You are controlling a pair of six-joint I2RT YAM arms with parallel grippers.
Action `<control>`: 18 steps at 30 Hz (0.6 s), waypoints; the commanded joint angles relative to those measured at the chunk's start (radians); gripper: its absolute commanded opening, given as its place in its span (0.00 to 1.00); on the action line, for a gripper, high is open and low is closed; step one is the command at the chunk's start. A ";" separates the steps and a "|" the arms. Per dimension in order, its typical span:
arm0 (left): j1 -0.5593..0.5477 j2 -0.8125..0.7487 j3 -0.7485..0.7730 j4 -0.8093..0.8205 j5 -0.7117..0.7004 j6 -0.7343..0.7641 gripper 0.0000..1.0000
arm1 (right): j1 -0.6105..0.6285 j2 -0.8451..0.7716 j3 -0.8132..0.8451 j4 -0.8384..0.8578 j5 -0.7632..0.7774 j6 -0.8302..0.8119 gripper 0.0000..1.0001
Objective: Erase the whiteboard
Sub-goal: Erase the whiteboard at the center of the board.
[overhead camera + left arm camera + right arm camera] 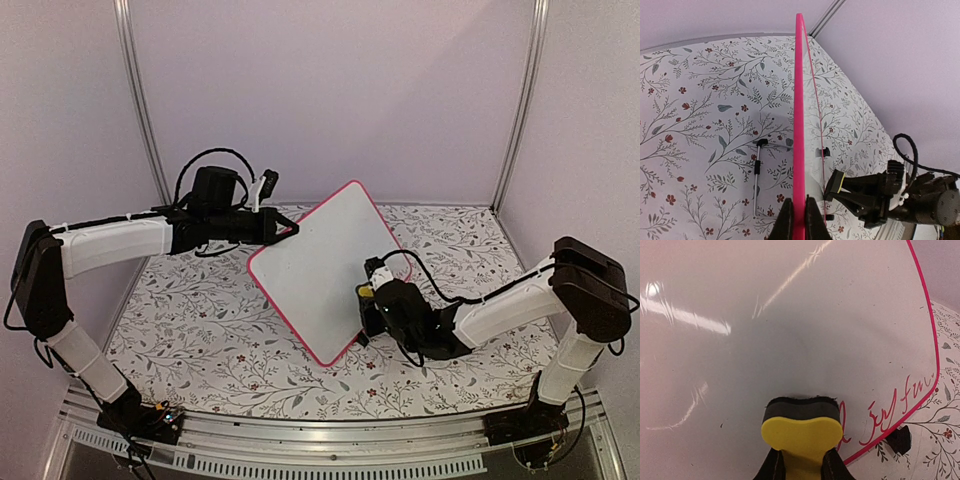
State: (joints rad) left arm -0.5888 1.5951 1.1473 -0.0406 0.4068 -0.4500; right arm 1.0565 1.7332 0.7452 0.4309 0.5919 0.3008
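Observation:
The whiteboard [322, 270], white with a pink-red frame, stands at an angle on its lower edge in the middle of the table. My left gripper [288, 230] is shut on its upper left edge; in the left wrist view the pink frame [799, 100] runs edge-on between my fingers [798, 220]. My right gripper [372, 300] is shut on a yellow eraser [801, 435] with a black felt pad, pressed against the board face [790, 330]. Red handwriting [890, 415] remains beside the eraser, near the board's lower edge. The eraser also shows in the left wrist view [836, 182].
The floral tablecloth [200, 320] covers the table. A thin metal rod stand with black ends [757, 175] lies on the cloth behind the board. A black clip foot [900, 439] sits at the board's lower edge. Pale walls enclose the back and sides.

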 commanded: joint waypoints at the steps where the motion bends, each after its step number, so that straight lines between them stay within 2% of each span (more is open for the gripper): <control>1: -0.017 0.015 -0.031 -0.076 0.022 0.074 0.00 | -0.015 -0.020 -0.048 -0.017 0.005 0.038 0.15; 7: -0.017 0.017 -0.032 -0.075 0.021 0.074 0.00 | -0.015 -0.025 -0.059 -0.003 -0.030 0.049 0.14; 13: -0.018 0.014 -0.032 -0.076 0.015 0.075 0.00 | -0.012 -0.049 -0.056 0.070 -0.136 0.001 0.14; 18: -0.018 0.014 -0.031 -0.076 0.017 0.076 0.00 | -0.013 -0.077 -0.050 0.088 -0.147 -0.021 0.15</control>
State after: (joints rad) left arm -0.5888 1.5951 1.1473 -0.0406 0.4088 -0.4500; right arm 1.0451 1.7020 0.6922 0.4679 0.4889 0.3065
